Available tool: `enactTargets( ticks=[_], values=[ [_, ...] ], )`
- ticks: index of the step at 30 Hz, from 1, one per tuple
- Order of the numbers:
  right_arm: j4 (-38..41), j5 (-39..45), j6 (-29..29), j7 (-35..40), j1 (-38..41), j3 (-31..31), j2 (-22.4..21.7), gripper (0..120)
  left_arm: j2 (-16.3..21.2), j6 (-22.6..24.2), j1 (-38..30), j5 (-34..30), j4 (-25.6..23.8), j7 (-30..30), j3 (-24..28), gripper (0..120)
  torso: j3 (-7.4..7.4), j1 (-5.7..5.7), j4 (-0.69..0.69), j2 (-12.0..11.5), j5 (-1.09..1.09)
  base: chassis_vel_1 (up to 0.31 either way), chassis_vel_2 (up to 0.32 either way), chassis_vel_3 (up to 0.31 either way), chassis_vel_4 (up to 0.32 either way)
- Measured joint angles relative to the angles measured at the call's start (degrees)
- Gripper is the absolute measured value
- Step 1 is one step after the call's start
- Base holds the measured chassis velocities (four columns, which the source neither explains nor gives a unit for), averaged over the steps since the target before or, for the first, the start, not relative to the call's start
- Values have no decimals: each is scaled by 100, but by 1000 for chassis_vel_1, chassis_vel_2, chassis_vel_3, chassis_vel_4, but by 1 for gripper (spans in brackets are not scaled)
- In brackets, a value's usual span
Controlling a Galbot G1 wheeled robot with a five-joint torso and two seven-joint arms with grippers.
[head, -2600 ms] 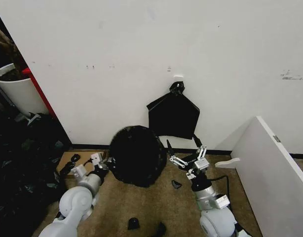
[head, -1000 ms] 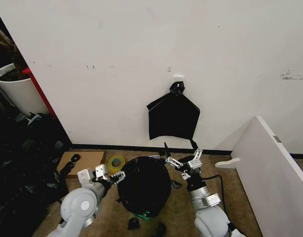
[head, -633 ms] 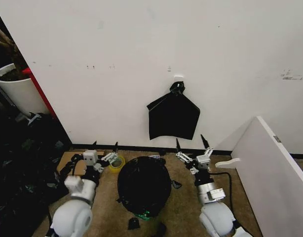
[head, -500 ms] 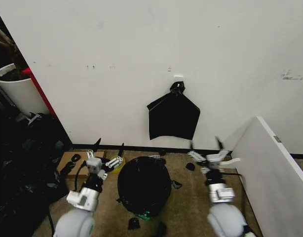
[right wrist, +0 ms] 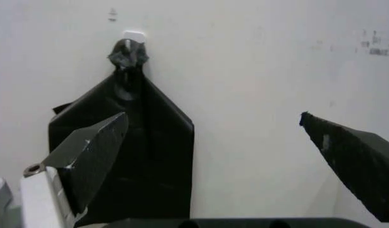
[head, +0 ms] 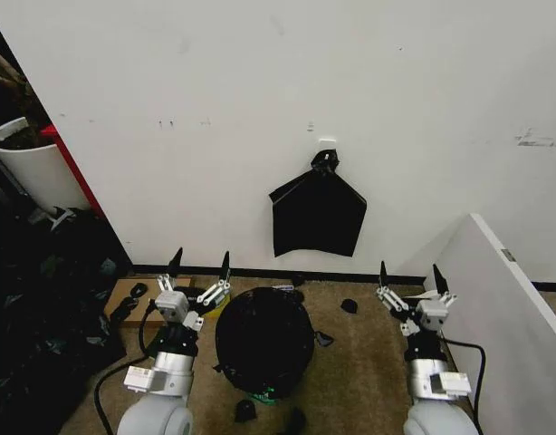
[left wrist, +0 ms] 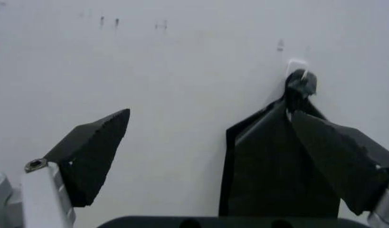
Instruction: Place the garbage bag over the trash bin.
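Two grippers, both raised with fingers spread wide and pinching nothing: left gripper (head: pixel 199 265) and right gripper (head: pixel 409 278), well apart. Between them, closer to the left one, one trash bin (head: pixel 263 391) standing upright on the floor, wrapped in one garbage bag (head: pixel 264 340), glossy dome on top, long axis vertical. Open carpet (head: pixel 350 362) between bin and right gripper. Beyond, on the wall (head: pixel 260 109), one flat black bag (head: pixel 318 216) hanging from a hook. Just right of the right gripper, a white board (head: pixel 504 308).
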Motion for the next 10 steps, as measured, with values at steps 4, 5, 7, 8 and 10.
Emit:
enactTargets(
  ticks=[4, 5, 7, 8, 10],
  values=[
    [-51, -95, 108, -100, 1, -36, -43, 100, 114, -133, 80, -158, 51, 39, -66, 100, 0, 0, 0, 0, 1, 0, 0, 0, 0],
    [-51, -95, 108, -100, 1, -36, -43, 100, 114, -133, 80, -158, 51, 39, -66, 100, 0, 0, 0, 0, 1, 0, 0, 0, 0],
    [-51, -111, 51, -103, 35, -82, -67, 100, 205, -72, 107, -330, 5, 65, -69, 100, 0, 0, 0, 0, 0, 0, 0, 0, 0],
    [-51, -113, 17, -94, 59, -117, -76, 100, 246, -44, 111, -392, -7, 73, -71, 100, 0, 1, 0, 0, 1, 0, 0, 0, 0],
    [-63, -117, -20, -78, 138, -173, -83, 100, 314, -17, 87, -467, -8, 108, -91, 100, 0, 1, 0, 0, 0, 0, 0, 0, 0]
  ],
)
